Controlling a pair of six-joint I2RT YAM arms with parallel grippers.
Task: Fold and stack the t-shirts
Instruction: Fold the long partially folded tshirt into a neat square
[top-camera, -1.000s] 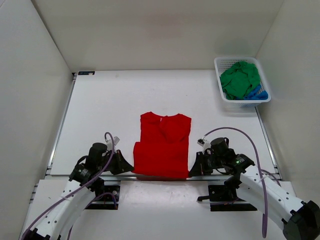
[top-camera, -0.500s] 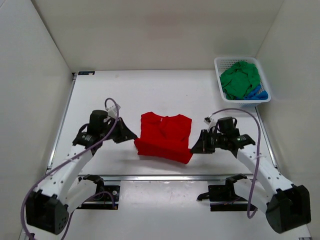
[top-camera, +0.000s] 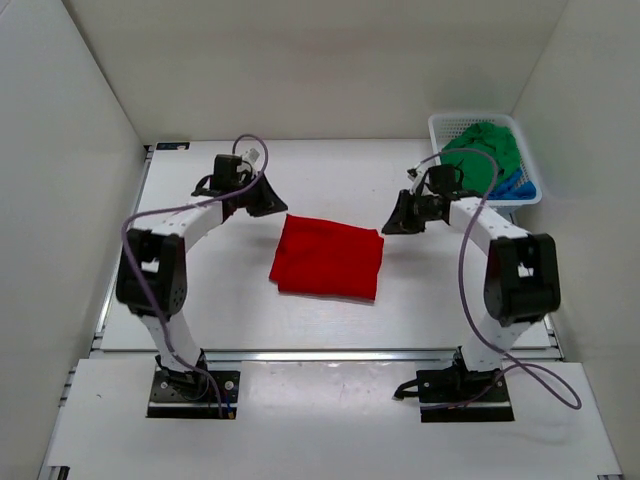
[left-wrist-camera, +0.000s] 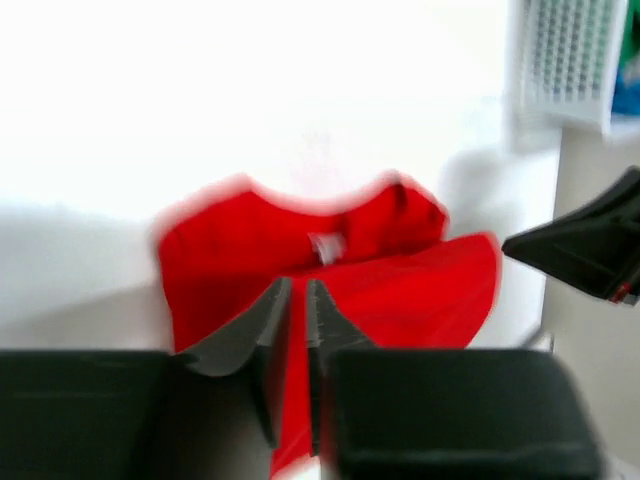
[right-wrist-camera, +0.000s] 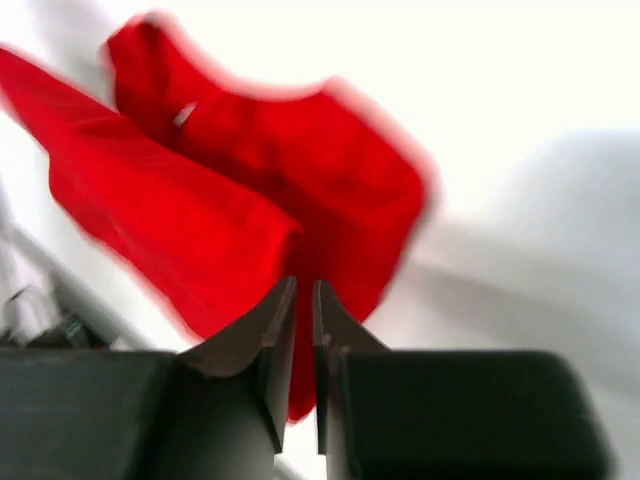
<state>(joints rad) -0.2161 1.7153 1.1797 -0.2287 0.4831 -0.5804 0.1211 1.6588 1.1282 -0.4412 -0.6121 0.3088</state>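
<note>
I have the red shirt (top-camera: 327, 258) pinched at both far corners.
On my left gripper (left-wrist-camera: 298, 285) and right gripper (right-wrist-camera: 305, 285) the jaws are narrow, clamped on red cloth; the shirt lies doubled over, left of the basket (top-camera: 437, 160).

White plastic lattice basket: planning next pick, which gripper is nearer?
Right. Right gripper sits just left of the white basket; left gripper is across the red cloth t-shirt.

Robot lab test cell here: plain white panel walls (top-camera: 300, 60) box in a flat white bench (top-camera: 200, 290), white cabled robot arms (top-camera: 160, 320) bolted along its aluminium rail (top-camera: 330, 355).
</note>
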